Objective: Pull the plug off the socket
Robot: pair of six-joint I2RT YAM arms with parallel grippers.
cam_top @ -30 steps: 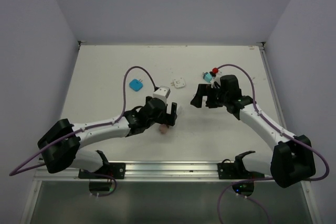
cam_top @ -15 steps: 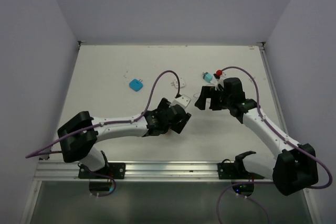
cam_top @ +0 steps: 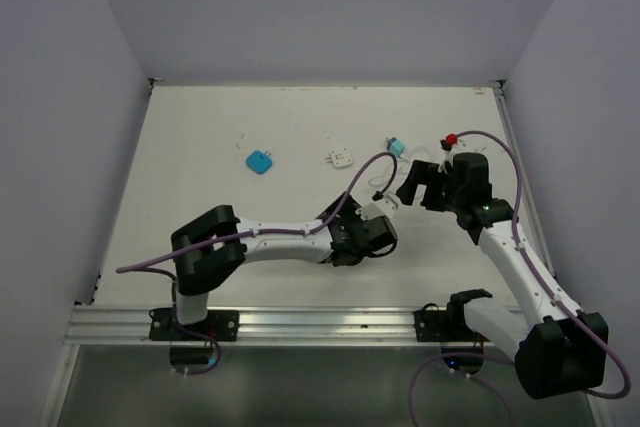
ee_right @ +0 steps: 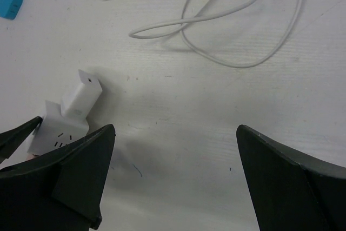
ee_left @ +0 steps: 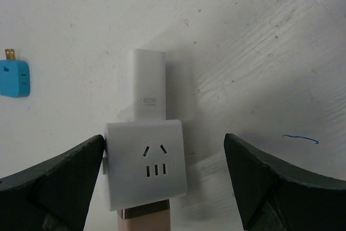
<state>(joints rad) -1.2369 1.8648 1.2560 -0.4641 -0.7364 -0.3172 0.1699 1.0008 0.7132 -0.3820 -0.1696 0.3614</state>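
Note:
The socket [ee_left: 145,163] is a white cube with dark slots on its face. It lies on the table between my left gripper's [ee_left: 164,139] open fingers. The left finger touches its side and the right finger [ee_left: 254,177] stands well apart. A white 80W charger plug [ee_left: 148,90] sticks out of its far side, and a rose-gold plug [ee_left: 145,217] out of its near side. In the top view the socket [cam_top: 380,211] sits at the left gripper [cam_top: 372,232]. My right gripper [cam_top: 412,187] is open and empty, hovering right of the socket [ee_right: 59,128].
A blue adapter [cam_top: 260,162] and a small white plug block [cam_top: 341,158] lie farther back. A cyan piece [cam_top: 397,147] lies near the right arm. A loose white cable [ee_right: 227,25] loops on the table beyond the right gripper.
My left gripper has moved slightly to the right, and the socket has stayed near the centre. My right gripper has drawn back to the right.

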